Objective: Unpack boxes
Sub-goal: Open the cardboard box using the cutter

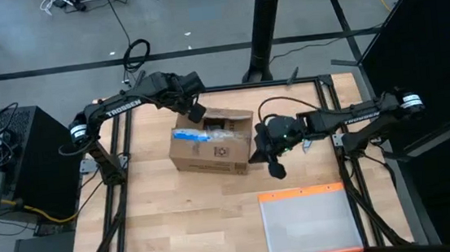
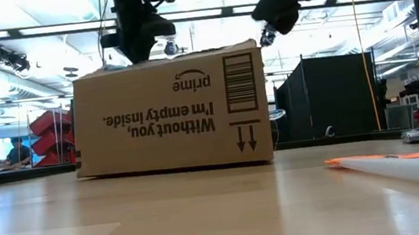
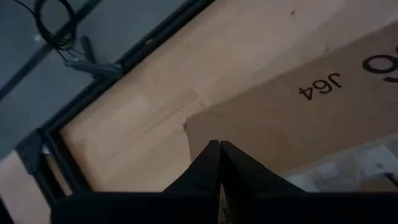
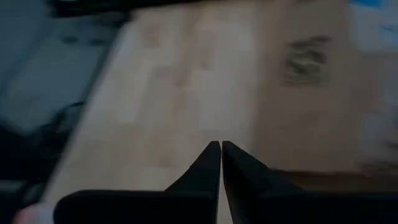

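The cardboard box (image 1: pixel 213 143) sits mid-desk (image 1: pixel 184 219), with its label and clear tape facing up. It looks like stiff corrugated board, probably light, and the taped top is slick; the flap edges along the top rim seem the best place to take hold. The left hand (image 1: pixel 197 111) hovers over the box's far edge, fingers pressed together on nothing. The right hand (image 1: pixel 276 170), also pressed together and empty, hangs just beside its right end. A clear pouch (image 1: pixel 311 223) lies nearby.

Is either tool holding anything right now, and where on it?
Nothing is held. The left tool and right tool are both shut empty, poised over the cardboard box.
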Robot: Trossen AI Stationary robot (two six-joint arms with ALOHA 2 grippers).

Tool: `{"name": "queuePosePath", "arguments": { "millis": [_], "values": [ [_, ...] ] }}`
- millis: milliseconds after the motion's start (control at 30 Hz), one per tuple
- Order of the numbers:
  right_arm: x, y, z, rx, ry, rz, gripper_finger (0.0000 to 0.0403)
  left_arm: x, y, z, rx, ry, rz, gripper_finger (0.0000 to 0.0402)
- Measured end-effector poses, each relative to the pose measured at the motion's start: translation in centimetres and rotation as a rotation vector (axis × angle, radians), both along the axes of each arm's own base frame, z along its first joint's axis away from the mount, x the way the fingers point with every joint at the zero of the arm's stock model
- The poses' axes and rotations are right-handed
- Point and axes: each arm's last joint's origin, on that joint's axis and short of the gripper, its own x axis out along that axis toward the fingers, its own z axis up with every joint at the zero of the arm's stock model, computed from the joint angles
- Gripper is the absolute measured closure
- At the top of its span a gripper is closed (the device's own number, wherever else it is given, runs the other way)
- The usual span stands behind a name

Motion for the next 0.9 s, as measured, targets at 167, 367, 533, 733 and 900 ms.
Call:
{"name": "queuePosePath", "arguments": {
  "millis": [167,367,533,733,900],
  "values": [
    [-1.8,-0.6,1.4,-0.152,-0.016,-0.225,0.0403,0.3,-0.4,0.9,-0.011,-0.035,-0.04,0.0402],
    [-2.0,-2.9,-0.8,-0.222,0.093,-0.384,0.0403,0.7,-1.0,1.6,-0.025,-0.09,-0.071,0.0402],
    [-0.8,-2.6,-1.6,-0.141,0.0,-0.345,0.0403,0.8,-1.1,1.9,-0.031,-0.105,-0.08,0.0402],
    [0.4,-2.3,-2.5,-0.051,-0.111,-0.29,0.0403,0.9,-1.2,2.1,-0.038,-0.122,-0.09,0.0402],
    [1.3,-1.9,-2.9,0.026,-0.21,-0.214,0.0403,1.0,-1.4,2.7,-0.05,-0.149,-0.102,0.0402]
  ]
}}
